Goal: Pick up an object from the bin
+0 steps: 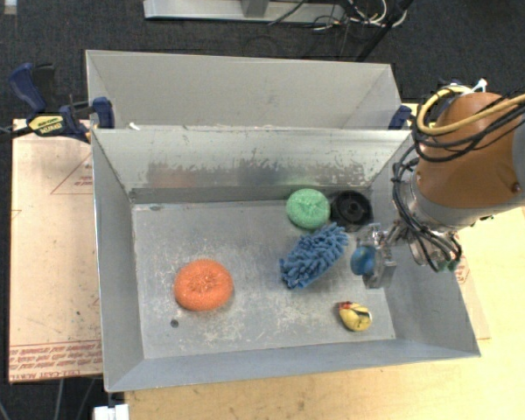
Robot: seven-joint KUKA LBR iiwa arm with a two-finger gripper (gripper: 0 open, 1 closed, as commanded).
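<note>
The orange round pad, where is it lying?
The orange round pad lies in the camera view's left half of the bin, well left of the blue shaggy cloth.

Bright, even light pours down on the bin [245, 160]. A pale sheen streaks its back wall; only soft, short shadows hug the blue rag [313, 256] and orange sponge [203, 284]. Around it, the carpet [70, 7] is dark.
</note>
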